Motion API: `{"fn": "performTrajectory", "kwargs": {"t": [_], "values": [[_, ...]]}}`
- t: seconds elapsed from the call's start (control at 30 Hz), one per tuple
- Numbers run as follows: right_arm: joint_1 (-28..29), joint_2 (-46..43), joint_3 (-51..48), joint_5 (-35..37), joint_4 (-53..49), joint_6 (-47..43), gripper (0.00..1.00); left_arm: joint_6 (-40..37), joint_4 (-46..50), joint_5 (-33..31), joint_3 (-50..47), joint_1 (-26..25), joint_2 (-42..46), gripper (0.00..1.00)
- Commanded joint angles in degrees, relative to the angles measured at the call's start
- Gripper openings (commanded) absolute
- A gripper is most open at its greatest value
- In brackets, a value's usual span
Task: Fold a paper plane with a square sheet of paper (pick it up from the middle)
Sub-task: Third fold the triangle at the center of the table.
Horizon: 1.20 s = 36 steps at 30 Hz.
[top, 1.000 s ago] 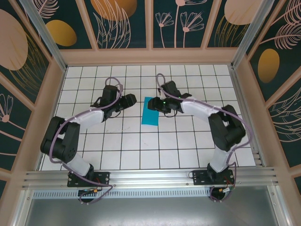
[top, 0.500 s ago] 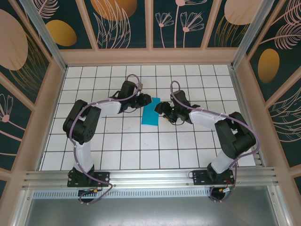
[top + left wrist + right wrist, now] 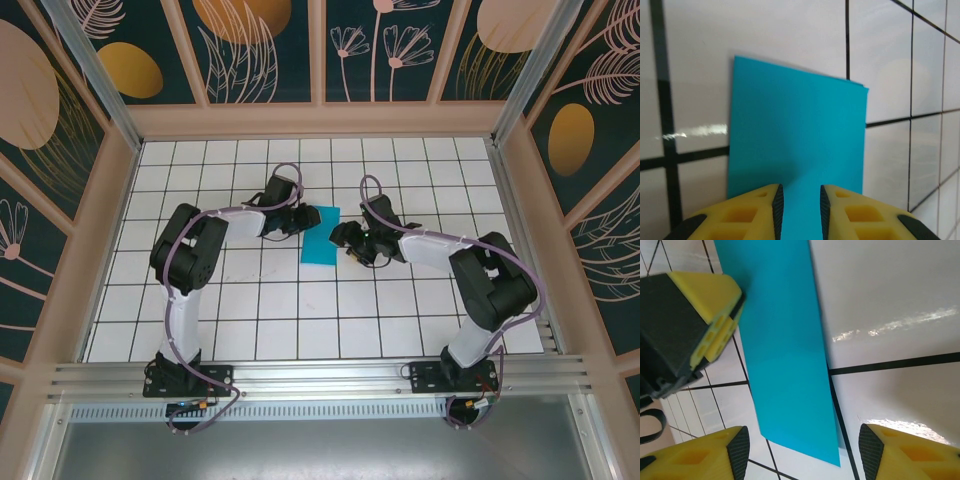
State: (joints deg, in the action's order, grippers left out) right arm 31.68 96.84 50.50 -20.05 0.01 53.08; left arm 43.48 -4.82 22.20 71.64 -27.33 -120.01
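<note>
Yellow-fingered, the left gripper [image 3: 799, 195] is held narrowly parted over one edge of the square sheet of paper [image 3: 795, 125], which is folded to a rectangle and laid flat on the tiled table [image 3: 890, 50]. The right gripper [image 3: 801, 437] is spread wide at the other end.

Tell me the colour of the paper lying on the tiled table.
The paper is plain teal-blue, with no pattern; the left wrist view shows it best.

The square sheet of paper [image 3: 322, 240] is coloured a plain teal-blue. The table [image 3: 300, 310] is tiled white and crossed by a black grid. The left gripper [image 3: 799, 205] and the right gripper [image 3: 800, 450] are tipped in yellow over black. The walls [image 3: 260, 50] are painted dark teal with peach and orange plant patterns.
</note>
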Motion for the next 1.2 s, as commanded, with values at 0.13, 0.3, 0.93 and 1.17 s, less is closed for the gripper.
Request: {"fn": "performTrajectory", "kwargs": {"t": [0.13,0.3,0.93,1.17], "values": [[1.67,2.2,2.02,-2.98,-2.5,0.19,0.61,-1.34,5.2,-4.26,1.05,-0.02,-2.41,0.28],[2.45,2.93,2.54,-4.37,-1.82,0.16,0.58,-1.17,5.18,-4.09,1.11,0.0,-2.95,0.28],[3.44,5.57,1.62,-8.06,1.68,0.76,0.54,-0.77,4.91,-3.56,0.87,0.0,-3.57,0.28],[3.23,3.54,-1.77,-7.12,8.28,3.37,0.52,-0.79,5.22,-3.65,0.7,0.05,-3.21,0.27]]}}
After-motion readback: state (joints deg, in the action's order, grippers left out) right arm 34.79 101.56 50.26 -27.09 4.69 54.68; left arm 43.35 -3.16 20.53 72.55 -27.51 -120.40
